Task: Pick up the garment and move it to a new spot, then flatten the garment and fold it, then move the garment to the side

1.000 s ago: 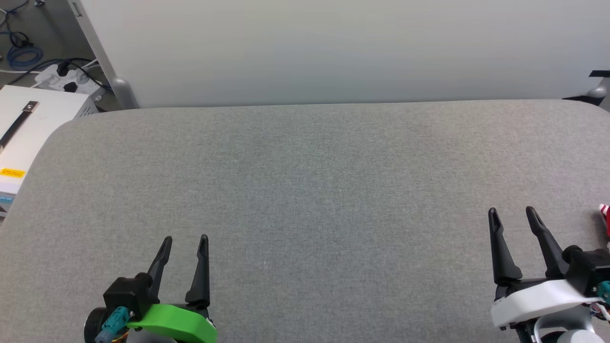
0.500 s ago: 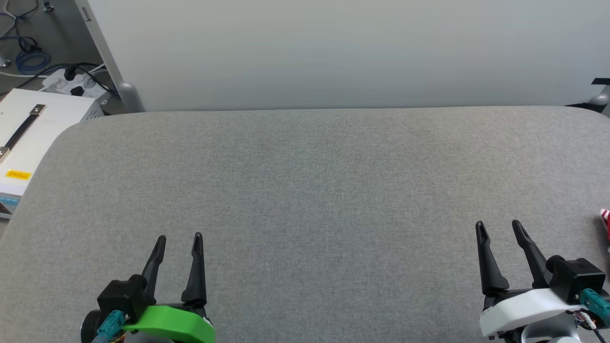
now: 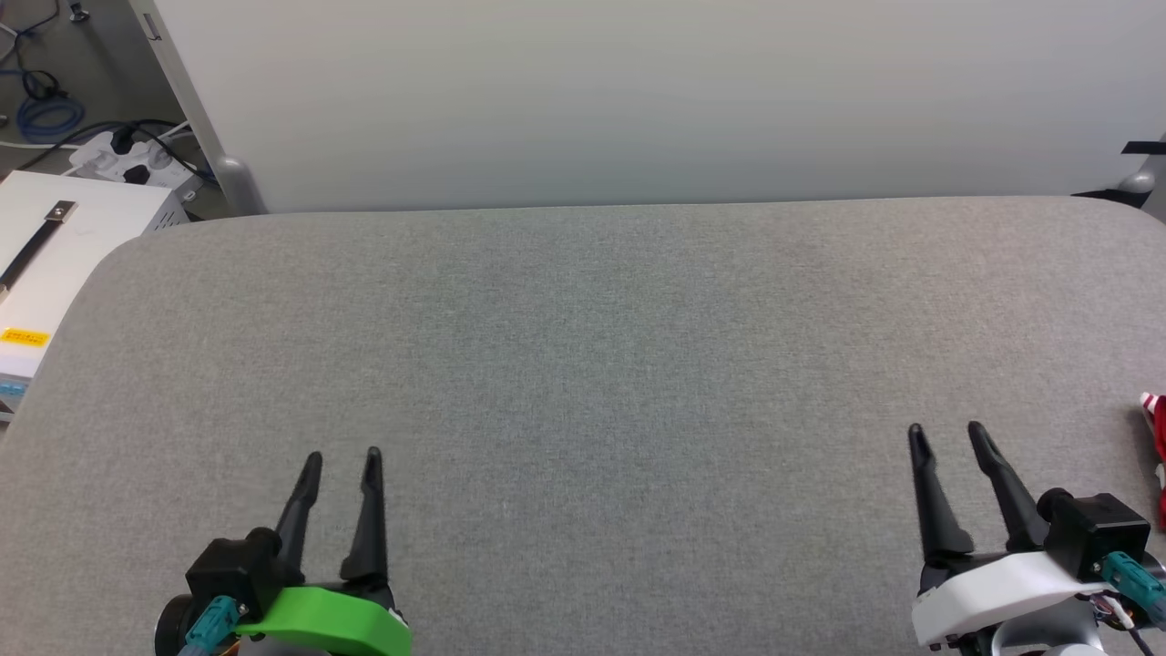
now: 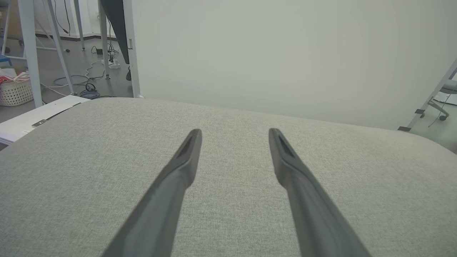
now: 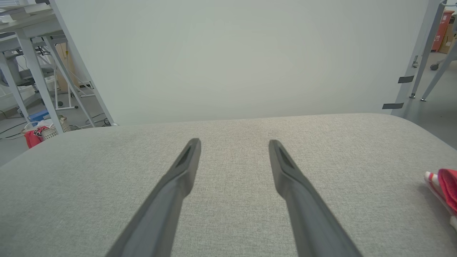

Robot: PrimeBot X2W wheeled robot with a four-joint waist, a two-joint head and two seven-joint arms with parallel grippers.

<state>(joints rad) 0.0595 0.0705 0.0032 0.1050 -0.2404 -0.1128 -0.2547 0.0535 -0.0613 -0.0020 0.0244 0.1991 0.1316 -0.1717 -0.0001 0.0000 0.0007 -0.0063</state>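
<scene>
Only a red edge of the garment [image 3: 1157,435] with striped trim pokes in at the right border of the head view, lying on the grey padded table [image 3: 583,346]. The right wrist view catches the same garment [image 5: 444,187] at its right edge. My right gripper [image 3: 943,434] hovers open at the lower right, a short way left of that fabric, nothing between its fingers. At the lower left my left gripper [image 3: 342,460] is open too and empty. Both wrist views look along spread fingers [image 4: 185,157] [image 5: 185,164] over bare grey cloth.
A pale wall panel [image 3: 638,91] rises behind the table's far edge. Off the table's left side stands a white box [image 3: 55,246] with a black handle, and cables and a power strip [image 3: 127,155] lie on the floor. Metal frame legs [image 5: 425,50] stand at far right.
Both grippers' fingers have drawn slightly closer together. The right gripper has pulled back toward the near edge and a little left. The head camera shifted slightly.
</scene>
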